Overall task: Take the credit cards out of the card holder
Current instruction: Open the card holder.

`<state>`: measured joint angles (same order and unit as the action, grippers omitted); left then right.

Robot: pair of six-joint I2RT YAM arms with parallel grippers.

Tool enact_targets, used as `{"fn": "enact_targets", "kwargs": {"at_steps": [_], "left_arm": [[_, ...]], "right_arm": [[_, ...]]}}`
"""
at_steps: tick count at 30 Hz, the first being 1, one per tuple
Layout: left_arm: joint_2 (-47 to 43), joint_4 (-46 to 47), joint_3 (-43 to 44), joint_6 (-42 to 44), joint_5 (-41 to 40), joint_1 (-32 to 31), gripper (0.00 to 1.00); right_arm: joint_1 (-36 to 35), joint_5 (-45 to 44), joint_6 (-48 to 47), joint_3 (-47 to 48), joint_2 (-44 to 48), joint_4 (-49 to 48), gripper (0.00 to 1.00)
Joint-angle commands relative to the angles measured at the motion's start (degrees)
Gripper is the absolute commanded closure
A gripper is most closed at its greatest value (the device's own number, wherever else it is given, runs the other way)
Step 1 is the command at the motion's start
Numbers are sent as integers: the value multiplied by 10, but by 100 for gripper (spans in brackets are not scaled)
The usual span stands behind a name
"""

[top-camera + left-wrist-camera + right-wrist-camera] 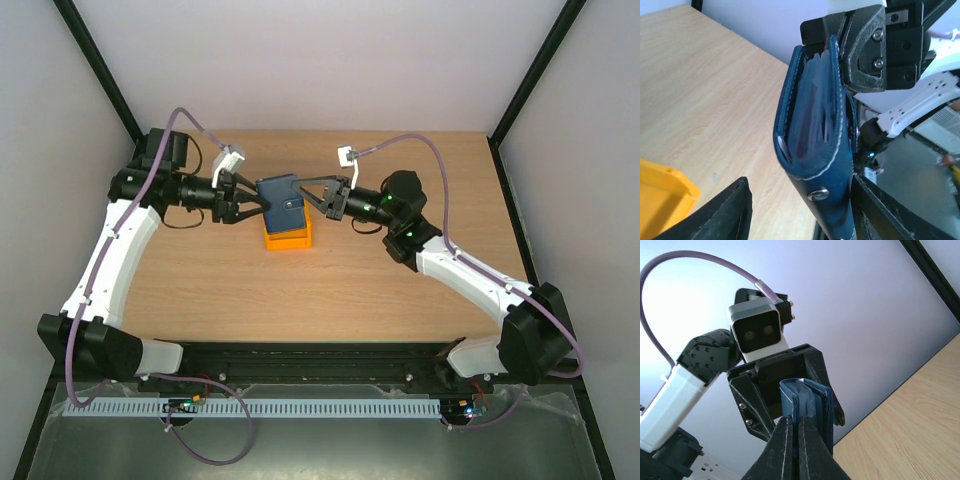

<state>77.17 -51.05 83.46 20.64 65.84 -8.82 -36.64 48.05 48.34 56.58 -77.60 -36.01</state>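
The card holder (280, 202) hung off the table between the two grippers, a little toward 10 o'clock from the table's (200, 290) middle. The orange bin (289, 238) sat just at its 6 o'clock, partly covered by it. What lay in the bin could not be told.

The right gripper (308, 197) came in from 3 o'clock with its fingers pinched tight on one edge of the holder. The left gripper (255, 203) reached in from 9 o'clock, its fingers parted and straddling the holder's other end. One finger (725, 212) stood clear of it, while the other (880, 215) was just beside it.

The holder's mouth gaped slightly. Between its navy walls a paler inside showed, with the credit cards (805, 390) tucked in as thin pale edges, too blurred to count.
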Motion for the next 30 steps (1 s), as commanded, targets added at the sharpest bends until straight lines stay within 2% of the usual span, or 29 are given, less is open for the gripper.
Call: {"fn": "enact_targets", "kwargs": {"at_steps": [1,11,13,16,20,21,22,24,25,27,30], "left_arm": [[-13,-49,14,41,56,1,50],[-17,-49,-3,45,111,-2,61],[-19,-45,-10,44,112,-4,69],[-21,-23,-20,23,108,-5,88],[-22,43,-42,-60,85,-4,98],[-23,67,-49,-90,74,-5,98],[-24,89,-54,-116,45,-5,98],[-25,122,-62,-156,-11,-5,98],[-26,134,-66,-168,-32,-4,98],[-26,152,-73,-191,-68,-5,98],[-25,161,-77,-199,-102,-5,98]], "right_arm": [[-6,-5,16,7,3,-67,98],[-18,-8,13,7,-3,-58,98],[-19,-8,14,8,-5,-58,98],[-21,-3,12,9,-5,-57,98],[-21,-19,-8,12,-2,-23,98],[-21,-47,-34,19,3,23,92],[-21,-95,-63,32,9,82,74],[-25,-249,-122,61,22,224,54],[-30,-334,-146,75,26,300,51],[-59,-503,-185,104,26,387,50],[-136,-687,-238,129,19,431,50]]}}
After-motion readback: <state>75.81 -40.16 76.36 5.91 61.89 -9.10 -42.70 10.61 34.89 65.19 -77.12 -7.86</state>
